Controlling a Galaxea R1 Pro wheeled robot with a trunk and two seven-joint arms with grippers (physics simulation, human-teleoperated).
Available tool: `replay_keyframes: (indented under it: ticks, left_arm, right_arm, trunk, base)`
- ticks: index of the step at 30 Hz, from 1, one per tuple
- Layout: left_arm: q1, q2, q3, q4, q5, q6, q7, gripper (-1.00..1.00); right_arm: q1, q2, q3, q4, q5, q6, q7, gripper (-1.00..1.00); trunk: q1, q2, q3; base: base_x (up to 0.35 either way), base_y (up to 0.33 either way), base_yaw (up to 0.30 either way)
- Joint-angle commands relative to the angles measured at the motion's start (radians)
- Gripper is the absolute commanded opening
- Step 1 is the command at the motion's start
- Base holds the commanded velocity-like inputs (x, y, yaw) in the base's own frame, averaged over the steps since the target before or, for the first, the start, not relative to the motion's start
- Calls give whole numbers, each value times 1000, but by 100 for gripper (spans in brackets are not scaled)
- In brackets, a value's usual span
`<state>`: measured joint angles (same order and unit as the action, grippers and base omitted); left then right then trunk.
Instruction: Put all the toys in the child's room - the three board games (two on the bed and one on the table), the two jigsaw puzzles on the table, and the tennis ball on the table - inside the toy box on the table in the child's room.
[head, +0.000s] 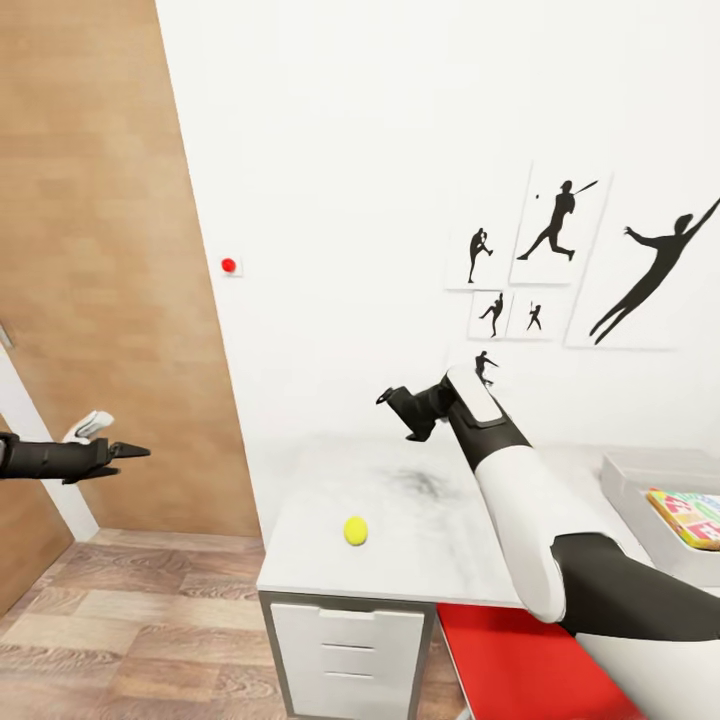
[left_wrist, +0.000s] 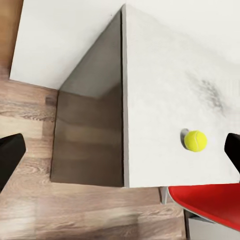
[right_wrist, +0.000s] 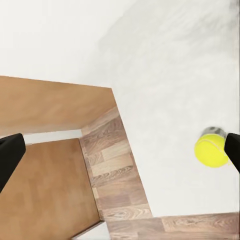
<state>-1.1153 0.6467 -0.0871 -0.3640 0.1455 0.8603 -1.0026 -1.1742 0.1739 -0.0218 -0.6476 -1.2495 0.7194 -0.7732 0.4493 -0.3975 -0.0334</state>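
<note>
Tabletop (head: 420, 540): pale grey, against the white wall; white drawers below its near end.
Ball (head: 356, 530): yellow-green, resting on the tabletop near its left front corner, alone and touching nothing. Also seen in the left wrist view (left_wrist: 195, 141) and the right wrist view (right_wrist: 210, 150).
Toy box (head: 640, 490): light grey tray at the right end of the tabletop, well apart from the ball.
Board game (head: 690, 515): bright cover, lying inside the toy box.
Right gripper (head: 395, 405): held above the tabletop, behind the ball and apart from it; fingers spread wide, nothing between them.
Left gripper (head: 135, 452): out to the left over the wood floor (head: 130, 630), in front of the wooden door (head: 110, 250); spread wide in its wrist view, holding nothing.
Chair (head: 520, 660): red, just beside the drawers, under the right arm.
Wall pictures (head: 560, 235): black silhouettes of players.
</note>
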Motion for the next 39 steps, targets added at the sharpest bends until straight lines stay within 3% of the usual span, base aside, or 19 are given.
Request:
replay_keyframes:
  ticks: [1, 7, 12, 19, 28, 39]
  left_arm:
    - [0, 1, -8, 2, 10, 0, 11, 100]
    - [4, -2, -8, 42, 5, -91, 46, 100]
    - [4, -3, -8, 68, -20, -124, 88, 100]
    - [5, -11, -8, 80, -68, -159, 193, 100]
    - [5, -28, -7, 160, -80, -245, 314, 100]
    - [5, -36, -8, 223, -82, -327, 390, 100]
  right_arm:
    - [2, 1, 4, -1, -7, 1, -11, 100]
    - [11, 1, 105, -1, -4, -2, -15, 100]
    - [12, 1, 155, -1, -3, -2, -16, 100]
    - [13, 1, 183, -1, -2, -1, -31, 100]
    - [13, 1, 230, 0, -4, -1, -89, 100]
    - [13, 1, 273, 2, -3, -8, -102, 100]
  trunk:
    - [1, -3, -3]
    - [1, -3, -10]
    - [1, -3, -16]
    - [1, -3, -18]
    - [1, -3, -18]
    - [1, -3, -18]
  base:
    - [0, 0, -68]
    - [0, 14, -117]
    - [0, 146, -107]
    - [0, 86, -24]
    - [1, 193, -3]
    - [30, 141, 0]
